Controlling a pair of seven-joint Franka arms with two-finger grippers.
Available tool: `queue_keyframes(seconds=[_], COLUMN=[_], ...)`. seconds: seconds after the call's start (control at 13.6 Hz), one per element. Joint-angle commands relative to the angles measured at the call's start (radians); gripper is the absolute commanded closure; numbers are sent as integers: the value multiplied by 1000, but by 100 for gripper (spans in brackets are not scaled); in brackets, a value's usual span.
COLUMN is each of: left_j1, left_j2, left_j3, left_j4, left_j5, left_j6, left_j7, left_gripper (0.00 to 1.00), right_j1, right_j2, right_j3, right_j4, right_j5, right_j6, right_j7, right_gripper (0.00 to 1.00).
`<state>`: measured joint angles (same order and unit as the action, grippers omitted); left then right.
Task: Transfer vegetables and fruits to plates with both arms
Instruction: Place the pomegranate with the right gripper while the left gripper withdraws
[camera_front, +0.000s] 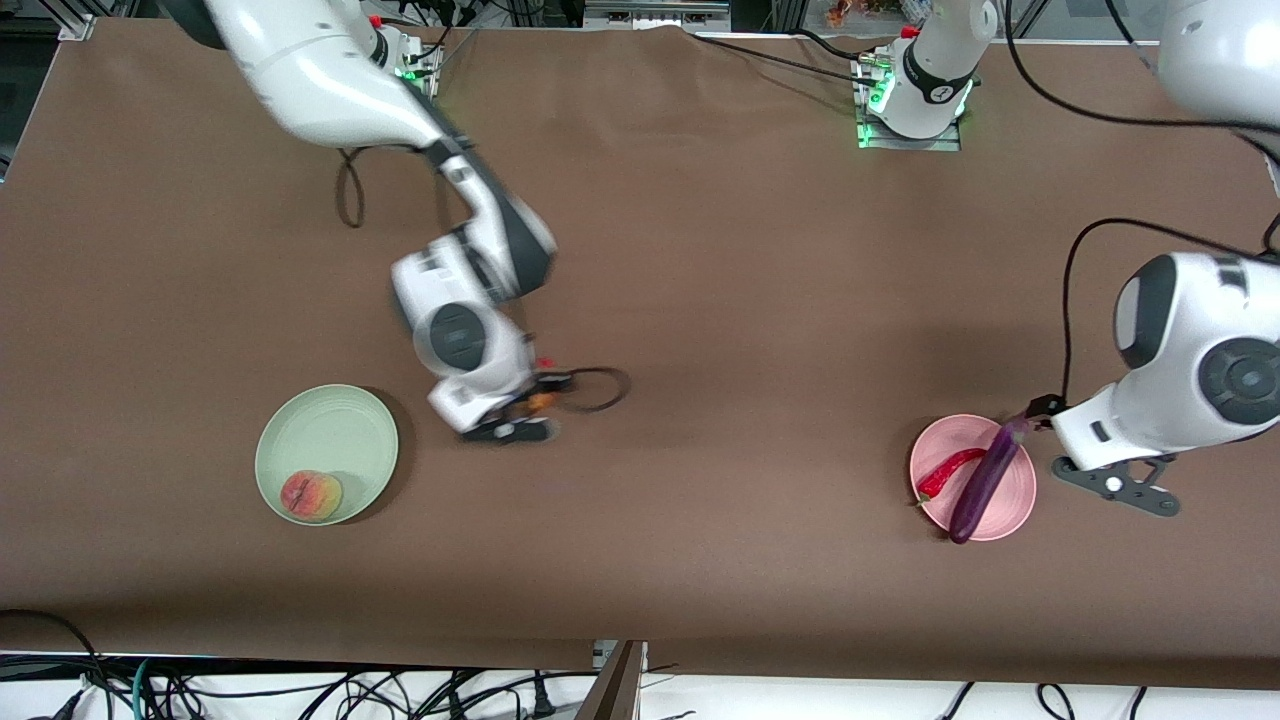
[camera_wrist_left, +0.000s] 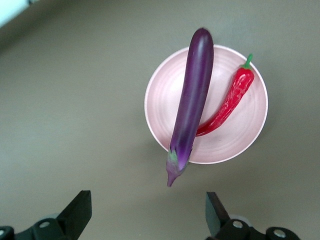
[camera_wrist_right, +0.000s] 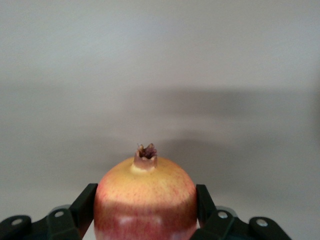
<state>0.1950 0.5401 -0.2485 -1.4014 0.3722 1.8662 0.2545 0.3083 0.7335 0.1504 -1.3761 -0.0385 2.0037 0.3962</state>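
Note:
The pale green plate (camera_front: 330, 432) holds the peach (camera_front: 311, 495). My right gripper (camera_front: 541, 400) is shut on the red-orange pomegranate (camera_front: 543, 403) over bare table, beside the green plate toward the table's middle. In the right wrist view the pomegranate (camera_wrist_right: 145, 200) sits crown up between the fingers (camera_wrist_right: 86, 200). The pink plate (camera_front: 1015, 500) holds the purple eggplant (camera_front: 985, 480) and the red chili (camera_front: 950, 470). My left gripper (camera_front: 1045, 408) is open and empty just off the eggplant's stem. The left wrist view shows the eggplant (camera_wrist_left: 192, 100), the chili (camera_wrist_left: 230, 102), the plate (camera_wrist_left: 220, 150) and the gripper (camera_wrist_left: 149, 215).
A black cable loop (camera_front: 597, 388) hangs by the right gripper. Another cable loop (camera_front: 348, 190) lies near the right arm's base. The brown table's front edge (camera_front: 400, 662) has cables below it.

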Motion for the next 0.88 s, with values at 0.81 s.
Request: queue_keyframes(seconds=[0.81], left_j1=[-248], left_j2=[-474], left_j3=[302], left_j4=[-221], left_j5=[-348], left_j6=[-138], left_j7=[-99], left_gripper=[0], right_j1=[-235], right_j2=[50], right_j3=[-103], right_j4=[-32], right_j5=[3], right_j6=[113], right_j7=[-419], right_gripper=[92])
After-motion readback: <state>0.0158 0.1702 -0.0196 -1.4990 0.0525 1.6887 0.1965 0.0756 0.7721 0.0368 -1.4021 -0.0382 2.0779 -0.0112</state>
